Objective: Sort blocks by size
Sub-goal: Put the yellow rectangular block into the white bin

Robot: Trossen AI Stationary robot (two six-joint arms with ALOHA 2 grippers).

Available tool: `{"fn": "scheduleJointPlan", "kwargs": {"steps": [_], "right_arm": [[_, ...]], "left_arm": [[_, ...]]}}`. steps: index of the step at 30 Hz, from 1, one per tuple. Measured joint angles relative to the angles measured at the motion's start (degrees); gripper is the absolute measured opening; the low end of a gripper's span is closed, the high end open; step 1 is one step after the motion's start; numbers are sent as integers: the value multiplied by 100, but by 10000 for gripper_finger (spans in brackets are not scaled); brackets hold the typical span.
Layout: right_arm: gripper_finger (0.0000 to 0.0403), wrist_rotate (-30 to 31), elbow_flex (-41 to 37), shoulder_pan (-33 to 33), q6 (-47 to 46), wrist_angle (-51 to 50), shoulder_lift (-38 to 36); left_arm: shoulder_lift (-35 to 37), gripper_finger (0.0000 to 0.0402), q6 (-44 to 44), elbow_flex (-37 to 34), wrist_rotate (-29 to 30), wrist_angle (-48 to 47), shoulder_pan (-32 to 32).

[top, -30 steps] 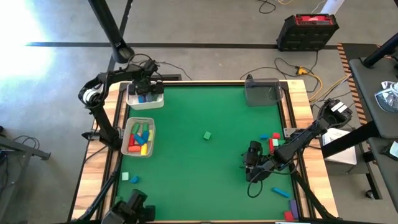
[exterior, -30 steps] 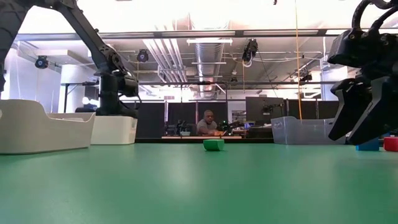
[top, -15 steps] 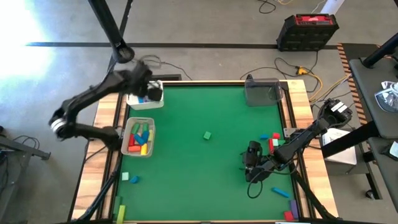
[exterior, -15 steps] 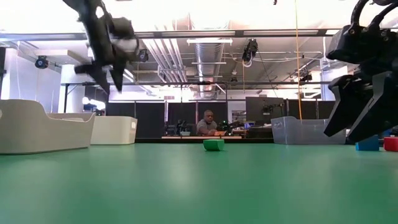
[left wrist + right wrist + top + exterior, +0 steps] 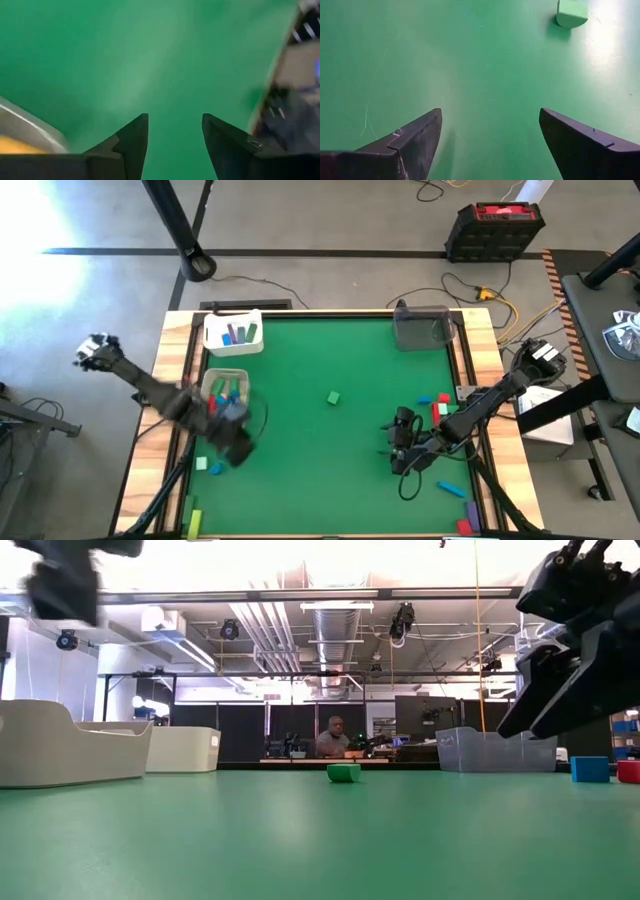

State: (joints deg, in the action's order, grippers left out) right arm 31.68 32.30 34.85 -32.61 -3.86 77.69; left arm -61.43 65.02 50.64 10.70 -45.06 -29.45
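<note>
My right tool (image 5: 400, 452) hangs low over the green surface (image 5: 320, 360) on its right side, its two fingers spread wide with nothing between them, and in its wrist view the lone green block (image 5: 572, 12) lies off at the top right, out of line with the gap, so I judge I don't have it lined up to reach for that piece, which sits alone near the middle of the surface (image 5: 333, 397). Just beside this tool, toward the right edge, lie a red block (image 5: 437, 411) and a blue block (image 5: 443, 398), with another blue bar (image 5: 451, 489) nearer the front, all loose and unsorted. My left tool (image 5: 236, 442) sits over the left part of the surface, just in front of the nearer white tray (image 5: 224, 376); its fingers (image 5: 131, 141) stand apart and empty over bare green. That tray holds the longer red, yellow, green and blue pieces, while the far white tray (image 5: 232, 335) holds a few short blue and purple ones, which fits a split by size. A teal block (image 5: 215, 468) waits near the left tool at the front left. Against a second ago, the left arm has swung away from the far tray, where it then hovered, down to the front left, while the right tool has barely shifted
</note>
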Motion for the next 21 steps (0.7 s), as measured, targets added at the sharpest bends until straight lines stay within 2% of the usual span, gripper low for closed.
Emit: {"fn": "scheduleJointPlan", "kwargs": {"steps": [4, 7, 9, 12, 18, 21], "right_arm": [[327, 0, 26, 0, 37, -2, 0], [333, 84, 85, 0, 180, 11, 0], [336, 260, 165, 0, 271, 37, 0], [338, 482, 325, 0, 624, 53, 0], [332, 570, 588, 0, 1432, 428, -2], [328, 595, 657, 0, 1720, 638, -1]], "left_arm": [[-427, 170, 1511, -56, 136, 294, -1268], [-839, 170, 2713, -27, 78, 298, -1768], [-1156, 170, 3246, 38, -190, 340, -1978], [-1683, 170, 3678, 172, -1011, 501, -2200], [-2685, 170, 4150, 496, -3011, 551, -2372], [-3047, 170, 4117, 659, -3631, 572, -2376]]}}
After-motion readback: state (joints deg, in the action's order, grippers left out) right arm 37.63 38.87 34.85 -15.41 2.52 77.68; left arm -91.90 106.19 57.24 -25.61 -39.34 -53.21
